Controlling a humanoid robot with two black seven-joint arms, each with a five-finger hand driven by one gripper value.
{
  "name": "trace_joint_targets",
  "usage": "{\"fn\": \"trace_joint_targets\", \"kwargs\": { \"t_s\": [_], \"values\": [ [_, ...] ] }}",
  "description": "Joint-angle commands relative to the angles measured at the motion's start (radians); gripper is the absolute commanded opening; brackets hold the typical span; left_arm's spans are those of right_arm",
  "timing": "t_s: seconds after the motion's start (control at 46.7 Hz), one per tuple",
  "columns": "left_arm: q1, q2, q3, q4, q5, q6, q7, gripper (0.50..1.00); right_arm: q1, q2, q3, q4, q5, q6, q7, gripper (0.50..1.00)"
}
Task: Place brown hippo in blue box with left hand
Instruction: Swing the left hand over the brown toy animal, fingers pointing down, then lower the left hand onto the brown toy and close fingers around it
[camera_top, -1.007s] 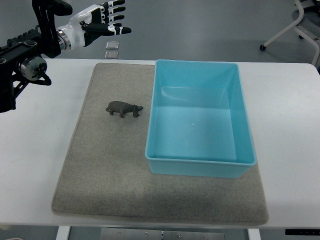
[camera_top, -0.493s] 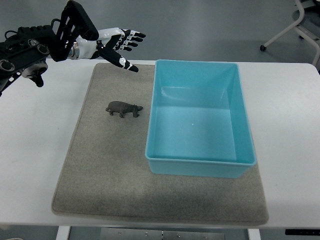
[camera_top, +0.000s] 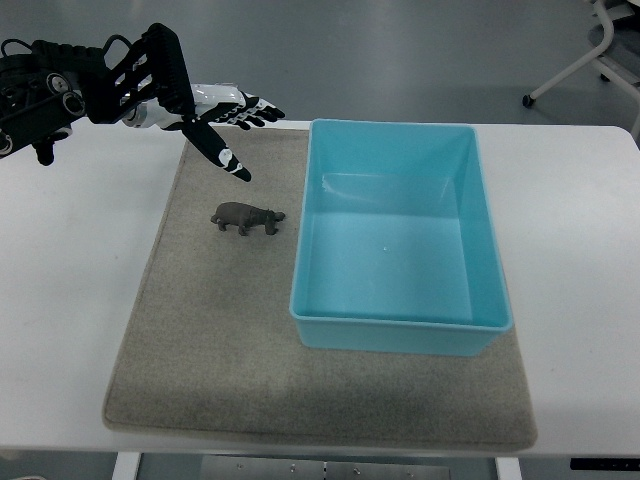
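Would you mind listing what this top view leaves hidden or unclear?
- Left hand: how high it sits above the mat; the steep angle hides it.
- Brown hippo: too small for detail.
- Chair: cut by the right edge.
- Right arm: out of view.

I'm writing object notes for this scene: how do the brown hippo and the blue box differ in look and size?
The brown hippo is dark brown, while the blue box is bright light blue. The hippo is a small solid figure standing on its legs; the box is far larger, an open-topped rectangular container with nothing in it. The hippo stands wholly on the grey mat, and the box sits on the mat too. Both rest untouched, side by side, apart.
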Motion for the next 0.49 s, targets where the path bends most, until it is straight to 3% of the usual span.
{"fn": "trace_joint_targets", "kwargs": {
  "t_s": [0.0,0.471],
  "values": [
    [-0.005,0.007,0.000,-0.028,0.060,-0.001,-0.004,0.994,0.000,0.000,0.000,0.000,0.000,0.000,0.000,0.936],
    [0.000,0.021,0.001,-0.103,0.257,0.000,-0.007,0.994,0.000,0.000,0.000,0.000,0.000,0.000,0.000,0.936]
  ]
}}
